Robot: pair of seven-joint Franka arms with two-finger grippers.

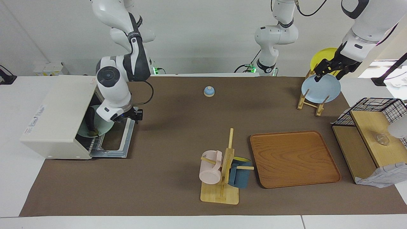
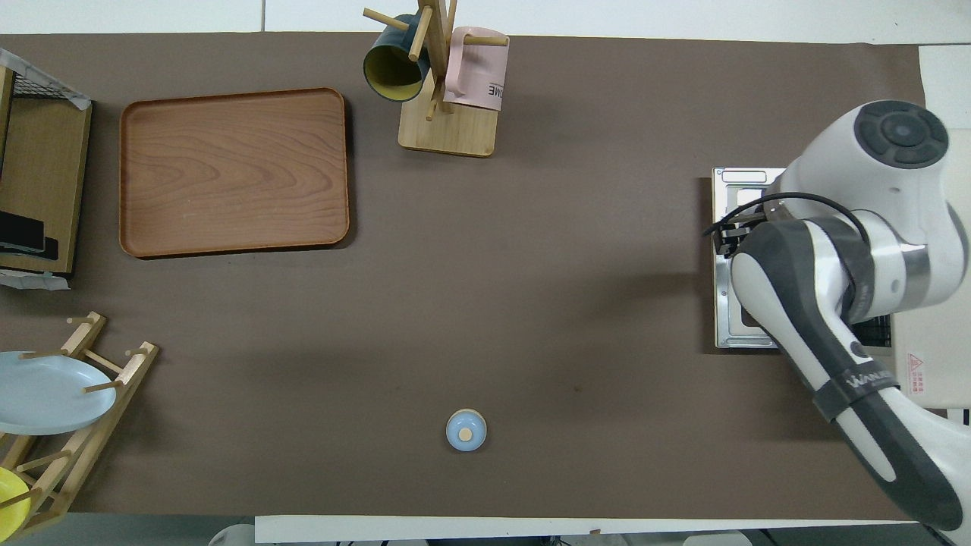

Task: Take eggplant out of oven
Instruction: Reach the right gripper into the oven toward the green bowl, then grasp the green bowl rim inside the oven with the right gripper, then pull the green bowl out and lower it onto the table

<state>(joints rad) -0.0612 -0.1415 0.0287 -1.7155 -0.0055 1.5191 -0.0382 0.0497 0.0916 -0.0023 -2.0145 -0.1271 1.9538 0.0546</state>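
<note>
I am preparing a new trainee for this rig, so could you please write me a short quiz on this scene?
1. True or false: the oven door is shut.
2. The eggplant lies on: A) a green plate; B) a red bowl; C) a frying pan.
3. Fill in: the ____ arm's pincer is at the oven's opening.

Key: 1 false, the door is down. 2 A. 3 right; the right pincer is over the open door.
</note>
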